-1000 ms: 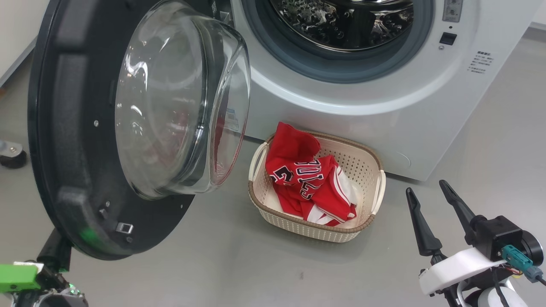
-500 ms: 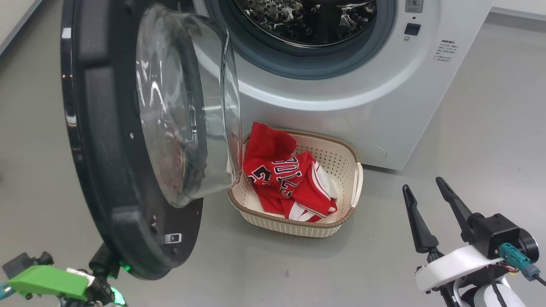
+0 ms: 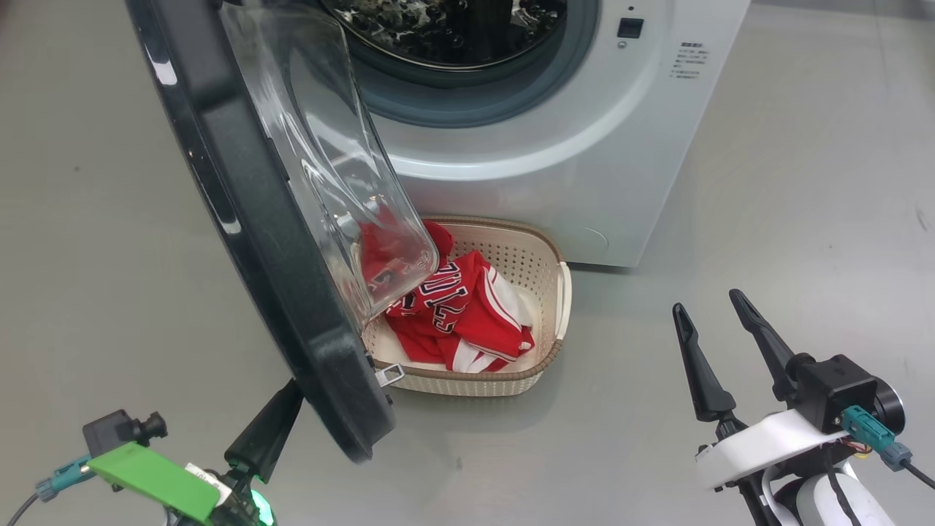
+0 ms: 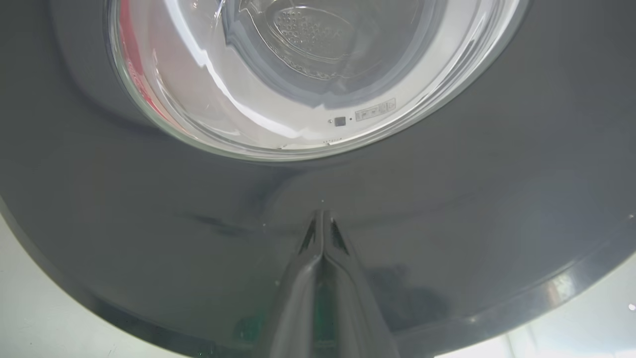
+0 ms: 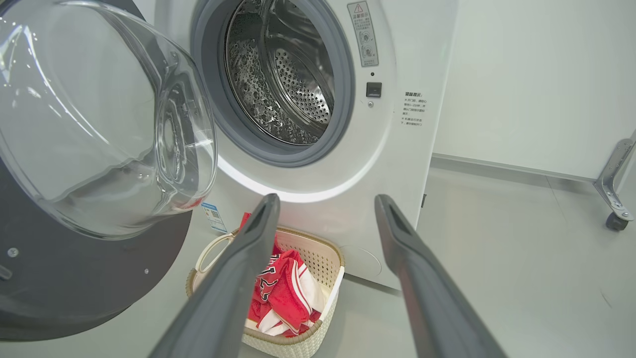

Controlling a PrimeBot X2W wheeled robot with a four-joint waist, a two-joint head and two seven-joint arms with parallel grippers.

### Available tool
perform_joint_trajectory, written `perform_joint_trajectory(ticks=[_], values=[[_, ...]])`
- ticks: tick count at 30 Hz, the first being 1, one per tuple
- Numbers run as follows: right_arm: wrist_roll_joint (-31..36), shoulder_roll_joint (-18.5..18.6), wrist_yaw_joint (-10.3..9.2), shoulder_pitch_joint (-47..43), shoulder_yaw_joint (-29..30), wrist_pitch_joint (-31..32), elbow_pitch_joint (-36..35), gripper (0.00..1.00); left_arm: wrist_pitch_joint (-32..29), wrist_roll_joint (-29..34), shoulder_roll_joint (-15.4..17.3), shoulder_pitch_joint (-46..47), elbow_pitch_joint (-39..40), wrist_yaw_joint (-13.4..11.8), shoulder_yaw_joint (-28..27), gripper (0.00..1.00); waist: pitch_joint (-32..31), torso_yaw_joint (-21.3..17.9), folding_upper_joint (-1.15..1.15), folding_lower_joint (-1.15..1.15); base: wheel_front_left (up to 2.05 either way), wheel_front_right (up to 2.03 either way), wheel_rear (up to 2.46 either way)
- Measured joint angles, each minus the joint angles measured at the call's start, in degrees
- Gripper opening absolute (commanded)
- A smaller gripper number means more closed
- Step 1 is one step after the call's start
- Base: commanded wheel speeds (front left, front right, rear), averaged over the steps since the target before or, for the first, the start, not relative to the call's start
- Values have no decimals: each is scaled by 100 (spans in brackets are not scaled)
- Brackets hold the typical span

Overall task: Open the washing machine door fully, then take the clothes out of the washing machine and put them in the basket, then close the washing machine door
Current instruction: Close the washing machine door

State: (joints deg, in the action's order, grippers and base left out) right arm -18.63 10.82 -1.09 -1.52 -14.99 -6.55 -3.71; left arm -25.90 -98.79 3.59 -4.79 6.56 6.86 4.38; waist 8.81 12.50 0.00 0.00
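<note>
The washing machine door (image 3: 270,241) stands partly open, swung out from the washing machine (image 3: 555,161). Its bowl-shaped glass window (image 3: 343,168) hangs over the left end of the basket (image 3: 544,256). The red Bulls jersey and shorts (image 3: 467,314) lie bunched inside the basket, which sits on the grey floor (image 3: 789,183) just in front of the machine, below the steel drum (image 5: 293,74). The left gripper (image 4: 322,219) has its fingers pressed together, tips at the door's glossy black outer face near the lower rim. The right gripper (image 3: 706,301) hovers well apart to the right, fingers spread, holding nothing.
</note>
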Motion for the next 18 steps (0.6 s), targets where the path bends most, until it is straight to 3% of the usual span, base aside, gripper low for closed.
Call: perform_joint_trajectory(ticks=[18], values=[[-7, -69, -12, 255, 80, -175, 63, 100, 186, 160, -53, 610, -81, 1, 477, 0, 344, -1287, 0, 0, 0, 0, 0]])
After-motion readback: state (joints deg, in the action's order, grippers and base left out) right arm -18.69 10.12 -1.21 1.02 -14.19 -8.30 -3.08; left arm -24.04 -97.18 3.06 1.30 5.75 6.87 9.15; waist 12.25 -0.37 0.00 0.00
